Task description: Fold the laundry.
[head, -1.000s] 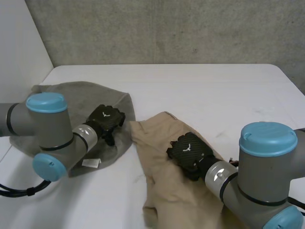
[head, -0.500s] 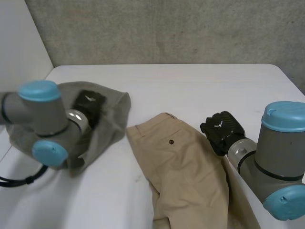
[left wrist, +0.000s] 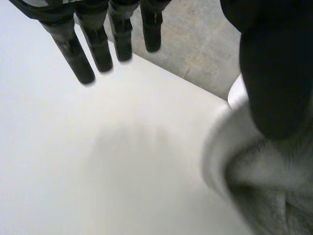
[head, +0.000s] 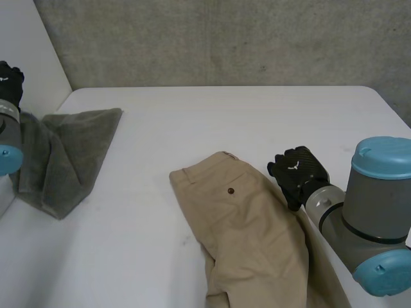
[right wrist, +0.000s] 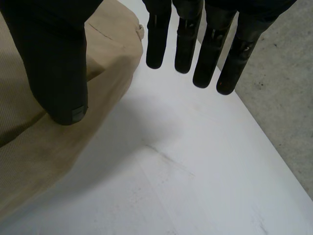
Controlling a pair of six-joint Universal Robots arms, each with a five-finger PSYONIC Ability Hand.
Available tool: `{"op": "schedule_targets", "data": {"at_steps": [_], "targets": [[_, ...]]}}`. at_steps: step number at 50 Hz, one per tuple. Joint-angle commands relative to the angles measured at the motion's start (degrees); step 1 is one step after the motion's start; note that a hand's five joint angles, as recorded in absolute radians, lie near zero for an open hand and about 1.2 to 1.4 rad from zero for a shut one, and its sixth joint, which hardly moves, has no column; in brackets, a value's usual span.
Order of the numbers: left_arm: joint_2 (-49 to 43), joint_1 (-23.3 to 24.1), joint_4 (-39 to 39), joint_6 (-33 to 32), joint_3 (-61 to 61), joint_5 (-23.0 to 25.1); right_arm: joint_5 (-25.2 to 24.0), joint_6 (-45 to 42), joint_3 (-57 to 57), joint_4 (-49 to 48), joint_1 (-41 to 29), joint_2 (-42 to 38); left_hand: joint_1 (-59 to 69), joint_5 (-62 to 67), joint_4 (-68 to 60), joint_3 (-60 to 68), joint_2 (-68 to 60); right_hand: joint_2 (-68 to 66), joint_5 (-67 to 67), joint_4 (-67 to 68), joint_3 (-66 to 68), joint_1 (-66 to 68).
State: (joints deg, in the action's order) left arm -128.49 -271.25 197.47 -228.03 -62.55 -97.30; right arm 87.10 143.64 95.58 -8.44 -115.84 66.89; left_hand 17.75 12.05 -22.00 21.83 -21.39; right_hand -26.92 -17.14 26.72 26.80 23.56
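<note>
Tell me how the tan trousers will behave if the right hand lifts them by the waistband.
Probably floppy: the trousers lie flat with soft creases and a rumpled fold near the right hand, so they should sag. Likely light, being thin cloth. A push would probably bunch them rather than slide them over the table.

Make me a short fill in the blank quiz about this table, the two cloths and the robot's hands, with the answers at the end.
The towel lies on the robot's ___ side of the table. The towel's colour is ___. The pants show one small dark ___ near the waistband. With their fingers straight, the left hand and the right hand are both ___.
Answers: left; grey; button; open.
</note>
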Motion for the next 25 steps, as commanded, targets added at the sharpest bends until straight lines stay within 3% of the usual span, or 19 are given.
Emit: {"op": "schedule_targets", "data": {"at_steps": [1, 11, 19, 25], "targets": [[3.8, 4.6, -0.7, 1.2, -5.9, -1.2, 0.0, 1.9, -0.1, 0.2, 0.1, 0.1, -7.7, -12.0, 12.0, -11.8, 11.3, 12.6, 12.8, -12.4, -12.5, -9.2], [11.1, 17.9, -0.8, 3.7, -19.0, -1.0, -1.0, 4.6, -3.4, 6.1, 3.6, 4.9, -7.4, -11.7, 11.6, -11.4, 11.0, 15.7, 15.9, -15.5, -15.5, -12.3], [11.9, 32.3, -3.7, 12.7, -27.4, 8.2, -4.0, 5.3, -6.4, 23.6, 4.1, 7.7, -6.5, -10.8, 10.8, -10.6, 10.2, 14.8, 15.0, -14.6, -14.7, -11.5], [8.1, 35.6, -4.5, 14.0, -27.1, 10.6, -6.9, 6.9, -5.2, 23.8, 4.6, 9.5, -5.9, -10.2, 10.1, -9.9, 9.5, 14.5, 14.7, -14.3, -14.4, -11.1]]}}
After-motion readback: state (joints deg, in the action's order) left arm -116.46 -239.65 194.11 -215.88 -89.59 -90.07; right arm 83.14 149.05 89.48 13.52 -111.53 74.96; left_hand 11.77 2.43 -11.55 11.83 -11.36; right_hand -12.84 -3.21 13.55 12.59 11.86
